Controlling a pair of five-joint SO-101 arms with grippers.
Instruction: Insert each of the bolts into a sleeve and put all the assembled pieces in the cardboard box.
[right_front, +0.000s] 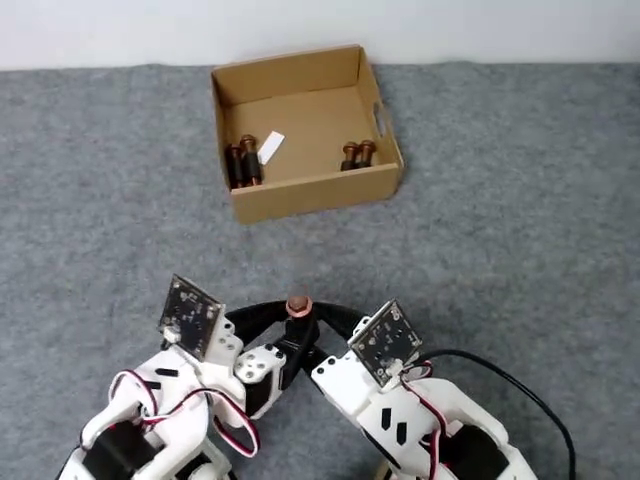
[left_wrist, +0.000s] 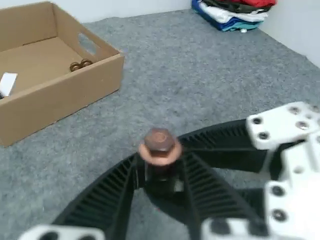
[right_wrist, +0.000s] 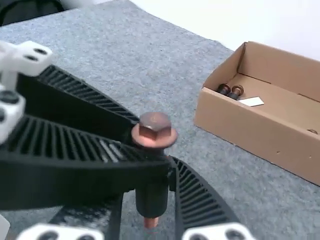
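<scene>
The bolt (right_wrist: 154, 131) stands upright with its copper hex head on top. Its shank runs down through the black sleeve (right_wrist: 151, 192), and the tip pokes out of the sleeve's lower end. The piece hangs above the counter (right_front: 520, 230), between the two arms and well short of the cardboard box (right_front: 300, 195).

The left gripper (left_wrist: 159, 182) is opening its ribbed jaws around the sleeve from one side. The right gripper (right_wrist: 152, 200) closes on it from the other, just under the head. I cannot tell whether the right jaws bear on the sleeve alone or also on the shank.

The piece is probably small, rigid metal, dense for its size and in no way fragile. The smooth round sleeve could twist or slide in a loose grip. The bolt looks loose in the bore, so tipping the piece over might let it drop out. The best hold is likely across the middle of the sleeve, with the head kept up so its flange rests on the sleeve's rim.

The box already holds two pairs of finished pieces, one by the left wall (right_front: 243, 160) and one by the right (right_front: 357, 153), and a white slip (right_front: 271, 147).
</scene>
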